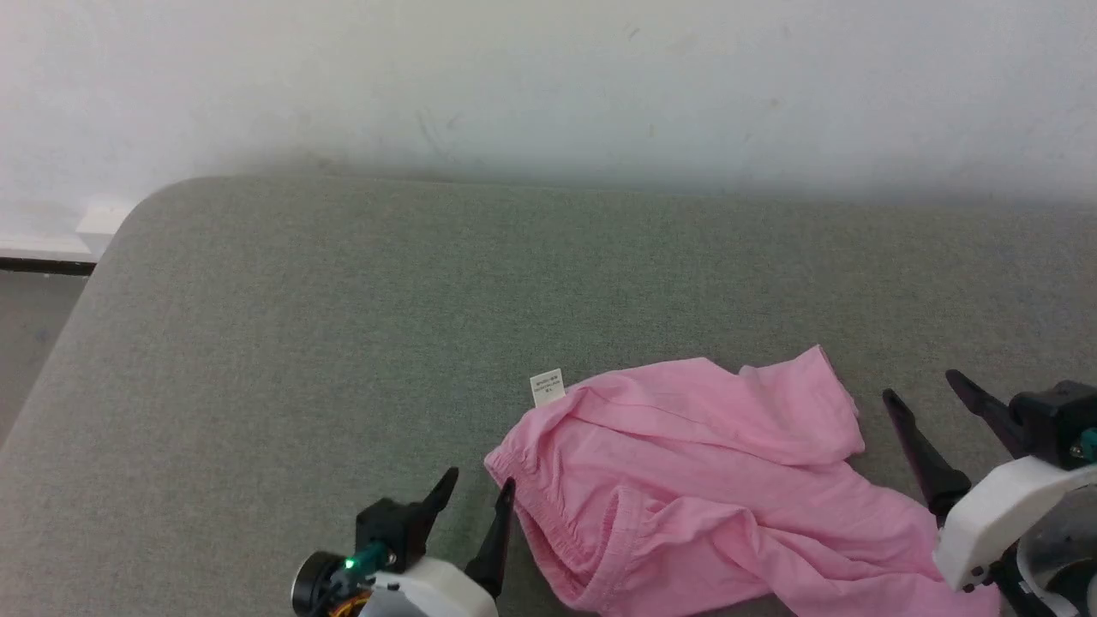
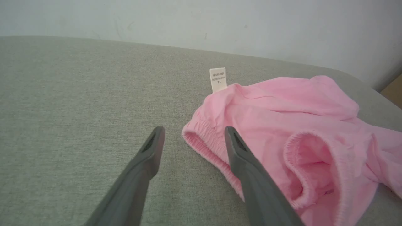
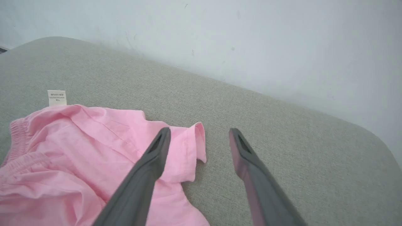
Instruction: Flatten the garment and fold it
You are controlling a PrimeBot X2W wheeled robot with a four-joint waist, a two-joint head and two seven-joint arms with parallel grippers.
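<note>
Light pink shorts (image 1: 703, 480), crumpled on a grey-green upholstered cushion (image 1: 300, 343), toward its near right part in the head view, with a pale wall (image 1: 548, 77) behind. Fabric bunched and folded over itself, not flat. Gathered elastic waistband (image 1: 557, 523) turned toward the robot's left, gaping open to show the inside. Small white label (image 1: 547, 386) sticking out from the far left edge of the shorts and lying on the cushion, print too small to read. One leg hem (image 3: 199, 141) curled up at the far right side.

Left gripper (image 1: 480, 484) at the lower left of centre, just beside the waistband corner, fingers spread apart and holding nothing. In the left wrist view, one finger in front of the waistband edge, the other over bare cushion; contact with the fabric impossible to tell.

Right gripper (image 1: 922, 387) at the right edge, just beside the right side of the shorts, fingers likewise parted and empty. In the right wrist view, one finger over the pink leg, the other over bare cushion.

Strip of floor (image 1: 26, 343) and a dark baseboard (image 1: 47, 266) line at the far left, past the cushion's rounded corner.
</note>
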